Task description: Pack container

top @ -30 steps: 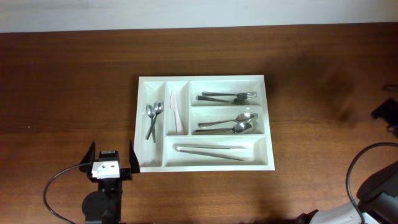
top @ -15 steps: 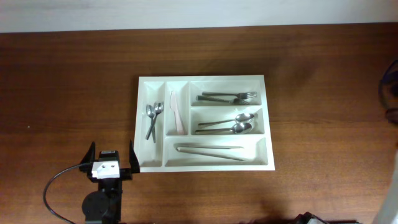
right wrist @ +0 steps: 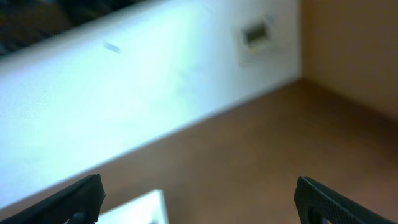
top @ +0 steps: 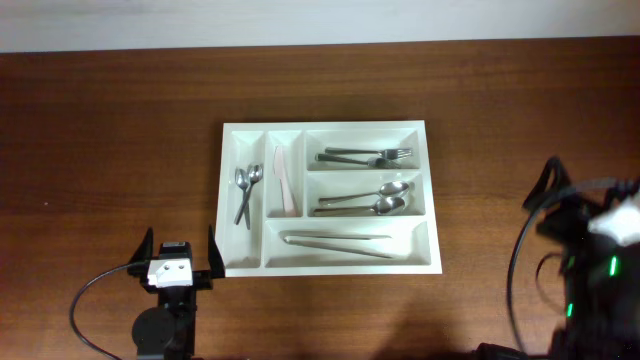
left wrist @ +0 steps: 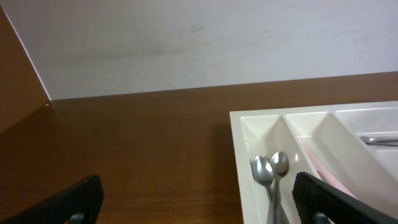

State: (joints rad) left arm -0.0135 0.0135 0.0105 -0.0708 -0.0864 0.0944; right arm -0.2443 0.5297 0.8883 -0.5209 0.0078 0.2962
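The white five-compartment container [top: 325,127] lies mid-table. It holds two small spoons [top: 245,190], a pale plastic knife [top: 283,182], forks [top: 368,155], two large spoons [top: 365,198] and two metal knives. My left gripper [top: 179,246] is open and empty, just off the container's front left corner. In the left wrist view [left wrist: 199,205] its fingers frame the container's left rim [left wrist: 236,143] and the small spoons [left wrist: 272,169]. My right gripper [top: 590,195] is blurred at the right edge, well clear of the container. In the right wrist view [right wrist: 199,202] it is open and empty, with a container corner [right wrist: 140,208] showing.
A pale wall [left wrist: 199,43] runs behind the far table edge. Black cables [top: 520,260] loop by the left arm [top: 95,290] and the right arm. Bare wood [top: 500,120] surrounds the container.
The right arm has swung into view at the right edge, from the lower right corner up beside the table. The left arm and the cutlery have not moved.
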